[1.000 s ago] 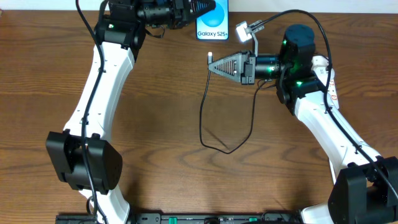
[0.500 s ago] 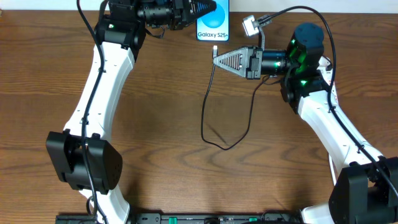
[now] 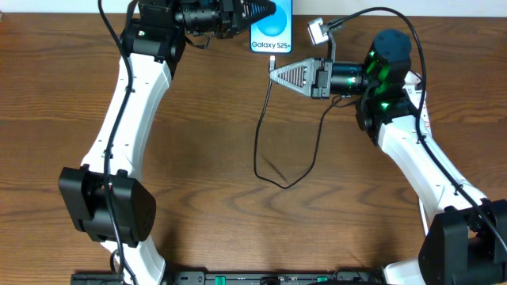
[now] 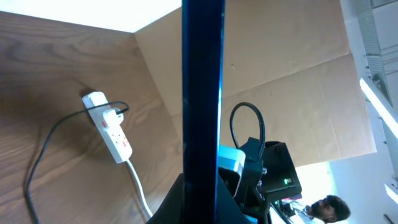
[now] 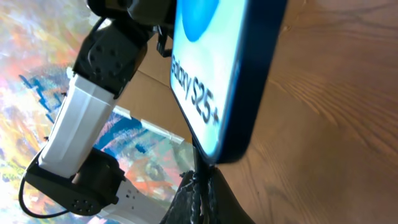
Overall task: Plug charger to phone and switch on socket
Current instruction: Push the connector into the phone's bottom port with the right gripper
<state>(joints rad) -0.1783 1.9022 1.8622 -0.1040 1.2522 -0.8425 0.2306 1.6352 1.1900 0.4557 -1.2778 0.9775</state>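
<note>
My left gripper is shut on the phone at the table's far edge, screen up, reading "Galaxy S25+". In the left wrist view the phone shows edge-on between the jaws. My right gripper is shut on the connector end of the black charger cable, just below the phone's bottom edge. In the right wrist view the connector tip rises from the jaws and meets the phone's lower edge. The white socket strip shows whole only in the left wrist view.
The cable loops over the brown table between the arms and runs back under the right arm. The strip has a white cord and a black lead plugged in. A cardboard wall stands behind the table.
My right gripper has moved up and slightly right towards the phone, bringing the connector tip to the phone's bottom edge. The left gripper and phone have held still.
</note>
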